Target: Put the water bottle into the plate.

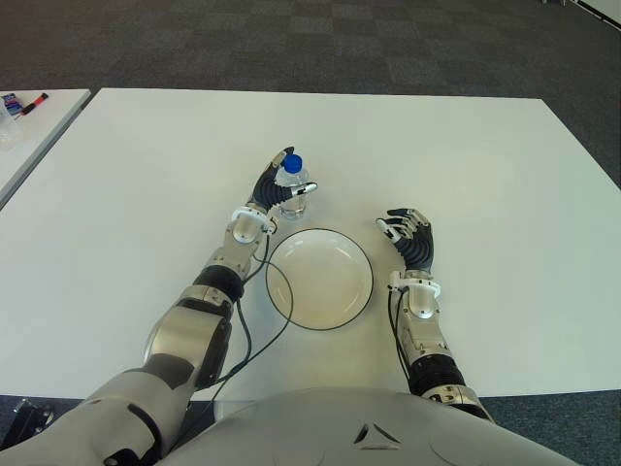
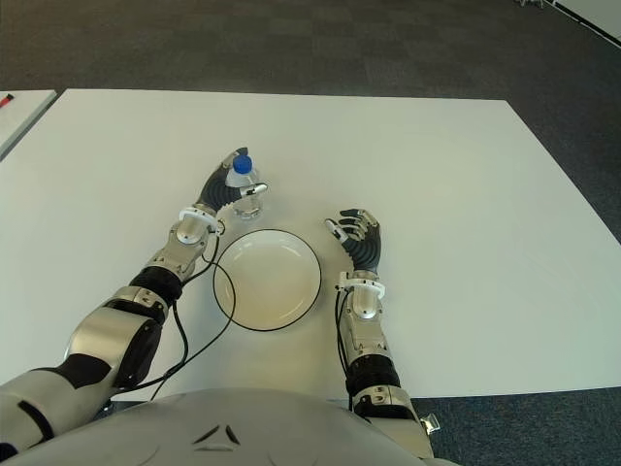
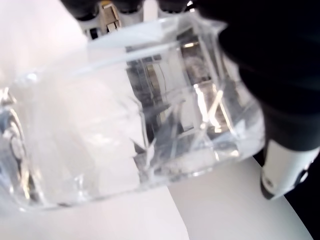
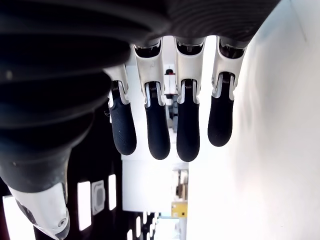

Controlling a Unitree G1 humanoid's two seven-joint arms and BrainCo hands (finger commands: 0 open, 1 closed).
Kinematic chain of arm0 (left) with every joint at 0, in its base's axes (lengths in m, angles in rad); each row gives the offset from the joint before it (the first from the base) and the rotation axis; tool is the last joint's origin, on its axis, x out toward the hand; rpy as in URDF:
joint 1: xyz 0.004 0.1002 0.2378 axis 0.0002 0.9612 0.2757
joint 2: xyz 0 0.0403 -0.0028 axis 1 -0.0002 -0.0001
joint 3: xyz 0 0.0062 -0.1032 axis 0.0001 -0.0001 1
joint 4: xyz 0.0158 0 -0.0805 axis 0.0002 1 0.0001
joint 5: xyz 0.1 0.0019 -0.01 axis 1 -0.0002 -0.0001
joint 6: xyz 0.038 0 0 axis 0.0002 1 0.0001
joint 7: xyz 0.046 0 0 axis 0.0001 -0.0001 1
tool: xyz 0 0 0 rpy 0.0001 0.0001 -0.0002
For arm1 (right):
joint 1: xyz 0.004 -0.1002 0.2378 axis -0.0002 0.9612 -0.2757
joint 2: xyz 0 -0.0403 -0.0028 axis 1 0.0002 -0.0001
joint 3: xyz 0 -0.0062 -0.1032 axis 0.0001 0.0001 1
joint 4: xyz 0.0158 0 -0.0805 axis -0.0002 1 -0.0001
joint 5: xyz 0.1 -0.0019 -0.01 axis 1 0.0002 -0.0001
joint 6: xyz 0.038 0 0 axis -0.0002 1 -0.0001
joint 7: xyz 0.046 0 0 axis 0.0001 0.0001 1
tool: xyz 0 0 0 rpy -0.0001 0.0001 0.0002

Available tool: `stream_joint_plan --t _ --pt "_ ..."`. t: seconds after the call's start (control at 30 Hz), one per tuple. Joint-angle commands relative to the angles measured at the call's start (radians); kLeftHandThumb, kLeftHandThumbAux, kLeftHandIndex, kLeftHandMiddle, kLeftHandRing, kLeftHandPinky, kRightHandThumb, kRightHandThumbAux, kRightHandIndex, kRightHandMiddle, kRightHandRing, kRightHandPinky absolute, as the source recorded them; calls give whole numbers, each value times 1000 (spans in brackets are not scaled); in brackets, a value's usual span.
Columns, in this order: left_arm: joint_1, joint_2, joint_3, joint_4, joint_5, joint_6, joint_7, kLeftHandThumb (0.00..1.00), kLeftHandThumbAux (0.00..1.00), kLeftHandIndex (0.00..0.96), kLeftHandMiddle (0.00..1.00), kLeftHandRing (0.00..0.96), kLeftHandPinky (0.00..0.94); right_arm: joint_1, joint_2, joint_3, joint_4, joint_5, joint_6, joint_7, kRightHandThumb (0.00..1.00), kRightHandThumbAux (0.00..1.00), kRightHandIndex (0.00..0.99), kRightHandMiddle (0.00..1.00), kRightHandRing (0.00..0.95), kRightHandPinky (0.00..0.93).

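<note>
The water bottle [image 1: 294,184] stands upright on the white worktop [image 1: 485,165], just beyond the far-left rim of the empty plate [image 1: 319,279] and not yet in it. The left hand [image 1: 274,190] is open around the bottle's clear body below the blue cap [image 1: 292,163], its fingers [image 1: 303,189] not yet closed on the plastic; the left wrist view is filled by the transparent wall pressed close against the palm. The right hand [image 1: 408,240] shows just beside the plate's right edge, idle, its fingers [image 4: 150,131] loosely extended and holding nothing. The grasp is not yet made and closing the fingers comes next, so the risks lie in the grip and the carry. The bottle is thin, smooth and clear, so a light squeeze could let it slide through the fingers, while a hard one could buckle the wall and tilt it. The plate sits very near, and a low sweep could catch its raised rim with the bottle's base, shoving the plate or tipping the bottle. Released off-centre on the sloping rim, it could topple and roll away.
</note>
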Motion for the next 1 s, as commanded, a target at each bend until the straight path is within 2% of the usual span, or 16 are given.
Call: stream_joint_plan --t 0.03,1.0 --pt "20 -4 -6 25 3 8 -10 0 665 0 54 86 137 33 7 -5 28 10 26 3 697 723 419 425 446 453" --pt "29 -6 -13 61 8 -13 4 0 655 0 87 123 170 35 10 -6 22 17 26 9 699 723 419 424 441 445"
